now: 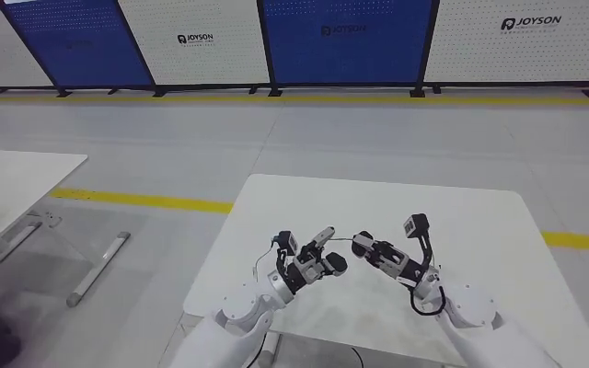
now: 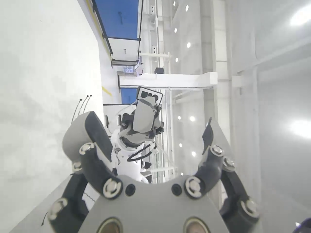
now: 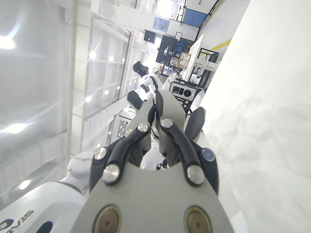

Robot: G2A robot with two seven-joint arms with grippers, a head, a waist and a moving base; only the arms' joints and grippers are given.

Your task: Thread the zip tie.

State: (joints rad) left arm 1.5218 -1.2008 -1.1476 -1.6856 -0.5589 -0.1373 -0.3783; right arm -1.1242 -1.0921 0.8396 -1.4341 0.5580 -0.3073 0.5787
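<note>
Grippers hang close together over the white table (image 1: 276, 198). On the left, the left gripper (image 1: 328, 250) has its fingers spread wide, grasping nothing. A thin zip tie (image 1: 341, 240) stretches from beside it across to the right gripper (image 1: 363, 243), pinched closed on the tie's end. Spare ties (image 2: 82, 105) lie on the tabletop.

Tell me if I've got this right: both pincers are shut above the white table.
Not quite: the left pincer is open, its jaws wide apart in the left wrist view. The right pincer is shut, and both are above the white table.
</note>
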